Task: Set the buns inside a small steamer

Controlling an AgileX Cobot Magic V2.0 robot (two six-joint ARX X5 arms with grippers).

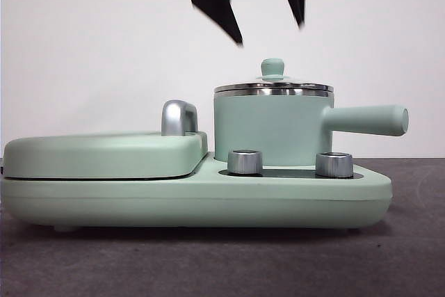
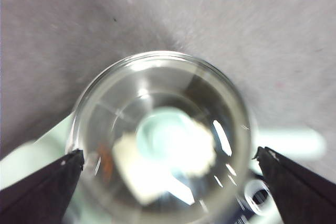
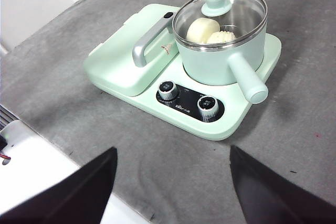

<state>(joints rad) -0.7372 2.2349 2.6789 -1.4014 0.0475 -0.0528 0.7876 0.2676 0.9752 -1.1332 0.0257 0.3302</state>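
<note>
The small steamer (image 1: pixel 271 130), a mint-green pot with a stick handle (image 1: pixel 365 120), stands on the right side of the cooker with its glass lid (image 3: pixel 239 11) on. Through the glass the two buns show inside: a smooth cream one (image 3: pixel 203 29) and a ridged white one (image 3: pixel 220 37). My left gripper (image 1: pixel 270 33) hangs open just above the lid's green knob (image 1: pixel 272 69), clear of it. In the left wrist view the left gripper (image 2: pixel 169 153) straddles the lid (image 2: pixel 157 77), which is blurred. My right gripper (image 3: pixel 173 150) is open and empty, well back from the cooker.
A flat mint-green grill lid (image 1: pixel 104 154) with a chrome handle (image 1: pixel 179 117) fills the cooker's left half. Two steel dials (image 1: pixel 245 161) (image 1: pixel 334 164) stand in front of the pot. A white ledge (image 3: pixel 31 166) borders the grey table near the right gripper.
</note>
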